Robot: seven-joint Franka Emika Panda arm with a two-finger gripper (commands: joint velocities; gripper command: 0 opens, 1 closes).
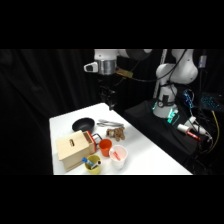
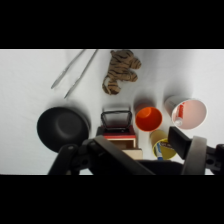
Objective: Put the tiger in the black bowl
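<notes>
- One hand (image 1: 111, 102), mine, hanging high over the far edge of the worktop (image 1: 150, 160), holding nothing; its fingers are spread wide.
- One tiger (image 2: 120, 70), striped tan and dark, lying on its side on the bare worktop, well below the hand and untouched. In the side view it sits just right of the centre, near the tongs (image 1: 110, 123).
- One black bowl (image 2: 63, 127), shallow, nothing in it, near the tiger on the worktop, with the tongs between them in the side view.
- One pair of metal tongs (image 2: 75, 72), lying beside the tiger, apart from it.
- One orange cup (image 2: 148, 119), one white-pink cup (image 2: 190, 113) and one yellow-green cup (image 2: 161, 145), clustered on the near side of the tiger.
- One wooden box (image 1: 74, 150) with a dark handle, just beside the bowl and the orange cup.
- Step in hand, as I judge it: the reach to the tiger, not yet begun in earnest. To do it well I should come straight down over the tiger's body, fingers set across its narrow width, and keep clear of the tongs, since a brush there could drag them into the grasp.
</notes>
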